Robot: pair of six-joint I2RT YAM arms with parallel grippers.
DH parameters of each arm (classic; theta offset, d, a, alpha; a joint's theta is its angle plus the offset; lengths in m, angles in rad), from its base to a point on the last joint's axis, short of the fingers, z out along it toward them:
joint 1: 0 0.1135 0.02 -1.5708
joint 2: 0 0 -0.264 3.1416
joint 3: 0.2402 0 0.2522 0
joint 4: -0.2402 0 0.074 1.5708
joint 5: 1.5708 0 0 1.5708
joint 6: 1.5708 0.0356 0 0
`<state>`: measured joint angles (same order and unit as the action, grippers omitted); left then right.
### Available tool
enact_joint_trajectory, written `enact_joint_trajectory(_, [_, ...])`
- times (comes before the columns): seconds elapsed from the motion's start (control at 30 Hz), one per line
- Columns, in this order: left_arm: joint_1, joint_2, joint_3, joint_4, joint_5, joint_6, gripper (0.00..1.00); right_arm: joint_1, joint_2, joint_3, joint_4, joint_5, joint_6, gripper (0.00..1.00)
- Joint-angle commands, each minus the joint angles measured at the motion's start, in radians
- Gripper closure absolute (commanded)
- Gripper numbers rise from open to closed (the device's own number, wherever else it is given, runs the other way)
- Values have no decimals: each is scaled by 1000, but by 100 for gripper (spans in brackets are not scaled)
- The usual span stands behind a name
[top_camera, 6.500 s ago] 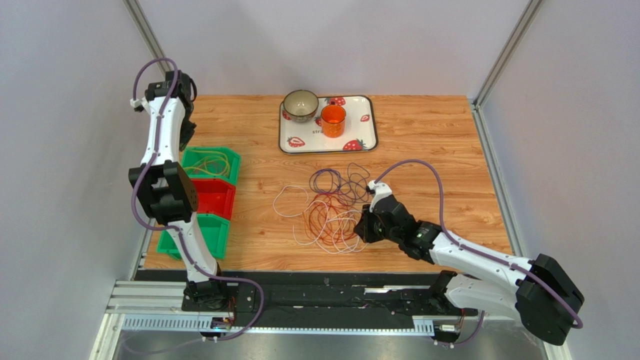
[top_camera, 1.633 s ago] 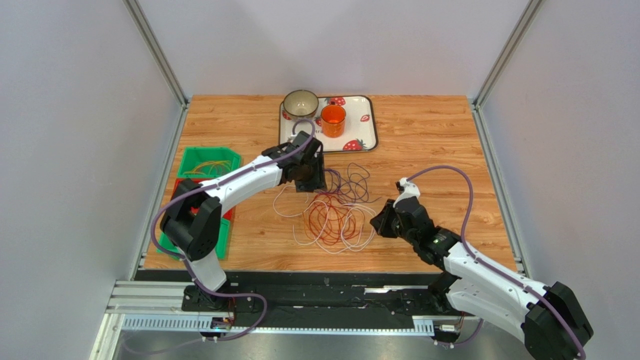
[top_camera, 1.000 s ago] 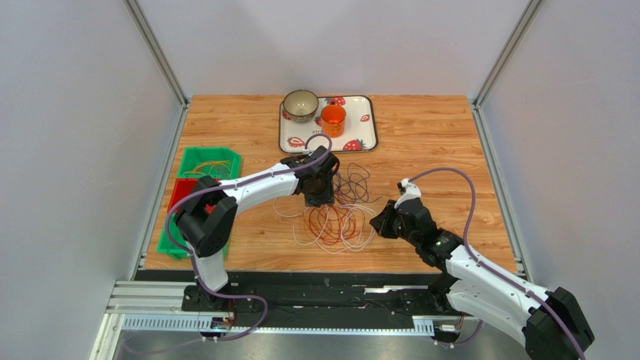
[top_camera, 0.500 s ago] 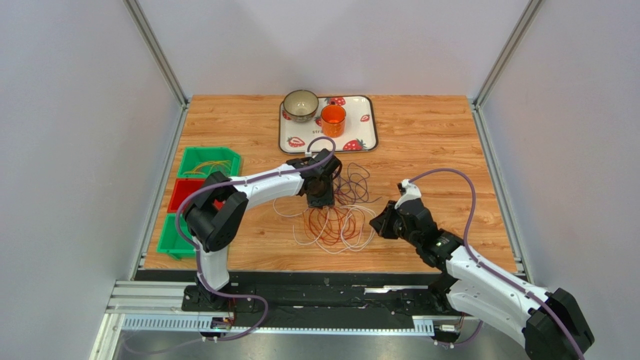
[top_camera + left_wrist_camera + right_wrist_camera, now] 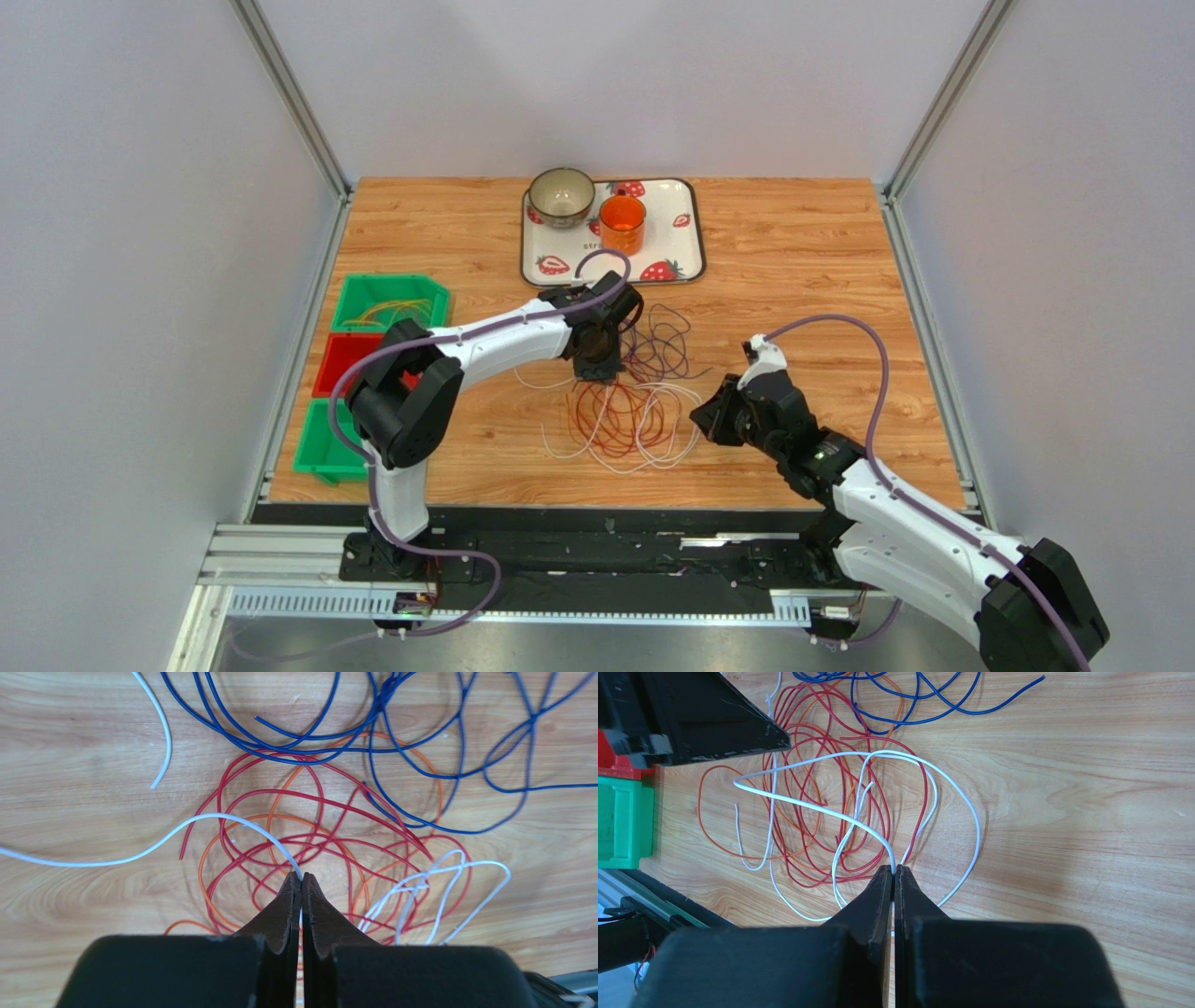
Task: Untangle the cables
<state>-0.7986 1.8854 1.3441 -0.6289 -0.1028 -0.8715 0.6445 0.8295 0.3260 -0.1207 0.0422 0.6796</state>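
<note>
I see my left gripper (image 5: 301,880) pinched on a white cable (image 5: 210,817), right gripper (image 5: 893,873) likewise, grips visible only in wrist views

Cables (image 5: 622,415) many; three bins (image 5: 368,286); one tray (image 5: 680,241), bowl (image 5: 561,196), cup (image 5: 622,224).

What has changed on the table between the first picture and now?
The left gripper swung from above the bins to the cables and shut on a white cable. The right gripper, now shut on a white loop, drew back slightly to the right. The tray and bins stayed put.
</note>
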Motion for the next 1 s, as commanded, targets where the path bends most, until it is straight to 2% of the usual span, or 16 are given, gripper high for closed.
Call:
enact_joint_trajectory(0.0, [-8, -115, 127, -164, -57, 41, 100, -6, -6, 1, 43, -5, -15, 100])
enact_joint_trajectory(0.1, [-5, -158, 197, -250, -103, 83, 100, -6, -4, 2, 44, -8, -15, 100])
enact_joint_trajectory(0.23, [12, -229, 225, -276, -86, 114, 100, -6, -6, -1, 46, -10, -15, 100])
enact_joint_trajectory(0.5, [27, -425, 159, -151, -17, 158, 100, -8, -10, -2, 46, -13, -17, 100])
enact_joint_trajectory(0.67, [85, -567, 104, -65, 138, 121, 100, -6, -15, -4, 47, -13, -17, 100])
enact_joint_trajectory(0.87, [211, -756, 105, -75, 166, 124, 100, -6, -17, -4, 44, -16, -18, 100])
enact_joint_trajectory(0.97, [233, -850, 105, -117, 66, 112, 100, -6, -17, -2, 43, -15, -18, 100])
